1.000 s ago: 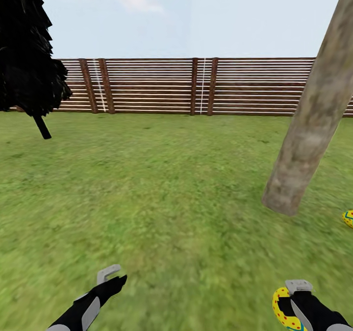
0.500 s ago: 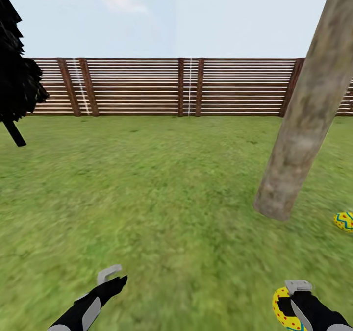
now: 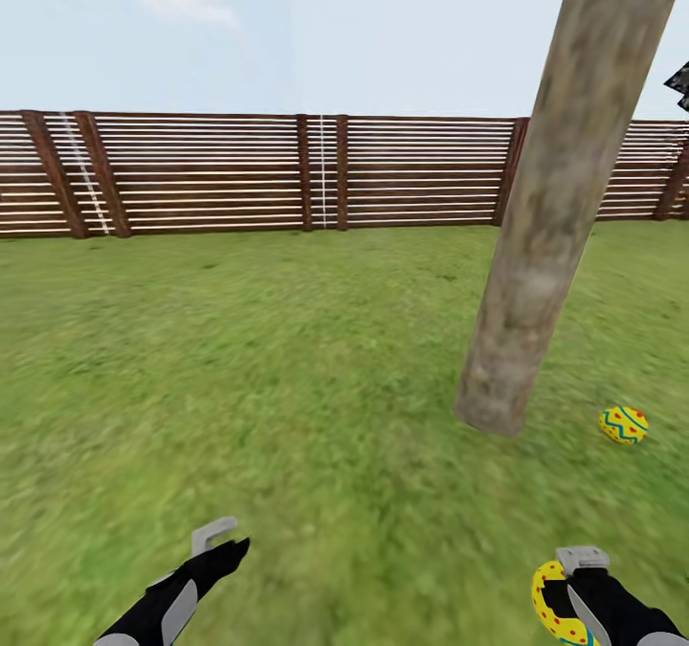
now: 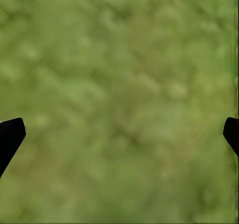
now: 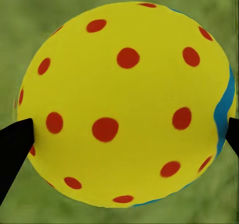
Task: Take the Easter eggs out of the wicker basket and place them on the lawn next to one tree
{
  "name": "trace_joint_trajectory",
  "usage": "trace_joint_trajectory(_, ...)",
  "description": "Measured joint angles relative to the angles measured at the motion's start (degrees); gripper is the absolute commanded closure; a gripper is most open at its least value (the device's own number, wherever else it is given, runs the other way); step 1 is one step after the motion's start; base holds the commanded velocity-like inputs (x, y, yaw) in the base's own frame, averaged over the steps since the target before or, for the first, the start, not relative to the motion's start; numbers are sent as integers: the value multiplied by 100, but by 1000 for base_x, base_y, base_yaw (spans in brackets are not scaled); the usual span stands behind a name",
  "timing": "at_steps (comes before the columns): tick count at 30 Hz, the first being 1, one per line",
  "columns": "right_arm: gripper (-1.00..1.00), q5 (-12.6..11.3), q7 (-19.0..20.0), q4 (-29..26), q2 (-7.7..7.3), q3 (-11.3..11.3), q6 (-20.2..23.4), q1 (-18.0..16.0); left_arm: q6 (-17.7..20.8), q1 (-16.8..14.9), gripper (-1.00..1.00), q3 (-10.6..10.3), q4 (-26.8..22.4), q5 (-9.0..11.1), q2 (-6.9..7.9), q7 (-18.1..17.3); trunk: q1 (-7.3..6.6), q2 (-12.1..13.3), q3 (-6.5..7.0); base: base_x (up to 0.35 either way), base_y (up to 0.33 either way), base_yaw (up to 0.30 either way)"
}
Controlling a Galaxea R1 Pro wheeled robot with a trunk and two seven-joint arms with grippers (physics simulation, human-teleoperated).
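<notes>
Egg (image 5: pixel 124 104) being held in right hand (image 3: pixel 574 589), clamped between fingers for carrying to tree (image 3: pixel 536 244). Another egg (image 3: pixel 623 425) lying on lawn (image 3: pixel 287 359) beside trunk. Left hand (image 3: pixel 215 541) wide, empty.

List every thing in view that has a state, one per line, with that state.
left gripper: open, empty, hanging over the grass.
right gripper: shut on a held egg.
held egg: clamped between the right gripper's fingers, off the ground.
egg on the lawn: lying free, beside the base of the tree trunk, not touching it.
tree trunk: standing, leaning slightly.
</notes>
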Motion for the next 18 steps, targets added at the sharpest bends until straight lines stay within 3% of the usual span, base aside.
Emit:
trace_joint_trajectory(11,100,0,1,1,0,0,-5,0,-3,0,-100,0,-1,0,0,0,0,0,3,329,-90,-239)
trace_joint_trajectory(18,100,0,-8,2,8,0,-9,-1,-7,1,-100,0,-2,0,0,0,0,0,-10,329,-2,-56)
